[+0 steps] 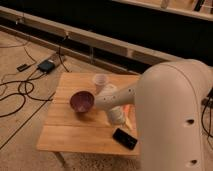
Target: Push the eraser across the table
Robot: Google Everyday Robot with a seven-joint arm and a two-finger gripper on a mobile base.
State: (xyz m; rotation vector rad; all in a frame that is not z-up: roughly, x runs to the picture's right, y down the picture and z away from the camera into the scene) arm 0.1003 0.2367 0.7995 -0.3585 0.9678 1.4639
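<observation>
Eraser point(125, 138) lies flat on surface point(65, 135), near front edge, right side. End effector point(116, 116) hangs just behind eraser, toward surface middle; released or clenched, cannot tell. Orange marker point(129, 114) just beside end effector. Purple bowl point(81, 101) to left, pale cup point(100, 81) behind. Risk: eraser sits close to front edge, so forward-angled push likely tips it off. Wide sweep could drag marker or bowl.
</observation>
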